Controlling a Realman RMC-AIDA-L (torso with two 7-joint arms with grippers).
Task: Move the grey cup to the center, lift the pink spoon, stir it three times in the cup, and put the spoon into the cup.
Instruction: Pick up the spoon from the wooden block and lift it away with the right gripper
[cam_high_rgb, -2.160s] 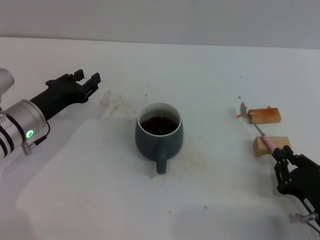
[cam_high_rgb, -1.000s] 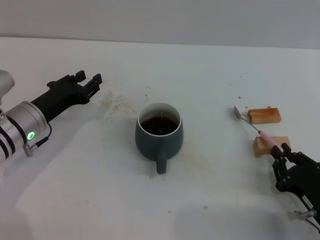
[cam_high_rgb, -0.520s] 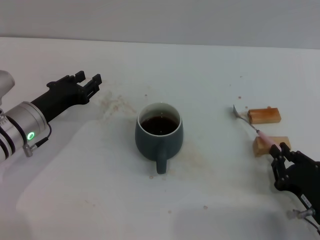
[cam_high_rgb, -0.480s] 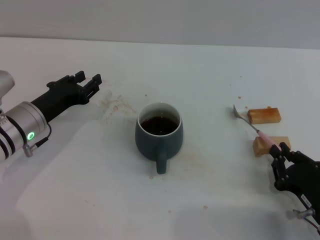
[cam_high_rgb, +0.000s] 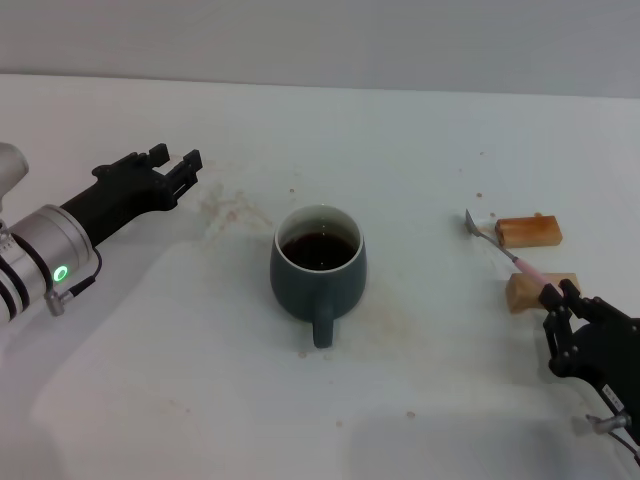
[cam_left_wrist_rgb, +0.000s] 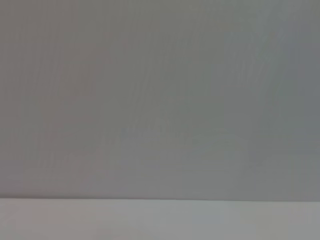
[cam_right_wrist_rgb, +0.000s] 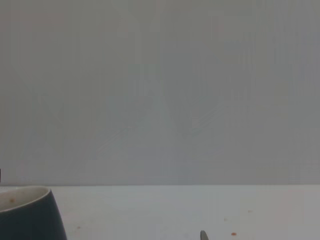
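Head view: the cup (cam_high_rgb: 318, 266) stands mid-table with dark liquid in it and its handle toward the robot, so by my reading the move to the centre is done. The left gripper (cam_high_rgb: 180, 167) hangs well off to the cup's left, fingers parted around nothing, and looks idle. The right gripper (cam_high_rgb: 560, 301) sits at the near right, closed on the pink end of the spoon (cam_high_rgb: 505, 250). The spoon's shaft runs up and away from that gripper, its bowl just beside the far block (cam_high_rgb: 529, 231) and seemingly clear of the table, its handle passing over the near block (cam_high_rgb: 528, 290). The cup lies well to this gripper's left. The lift looks just begun; the carry to the cup, the three stirs and the drop into the cup are all left to do.

Left wrist view: only blank wall and a strip of table (cam_left_wrist_rgb: 160, 220); nothing of the task shows.

Right wrist view: the cup's rim and side (cam_right_wrist_rgb: 27, 215) show at one corner, and a small dark tip at the edge, likely the spoon's bowl (cam_right_wrist_rgb: 203, 236). The fingers themselves are not shown.
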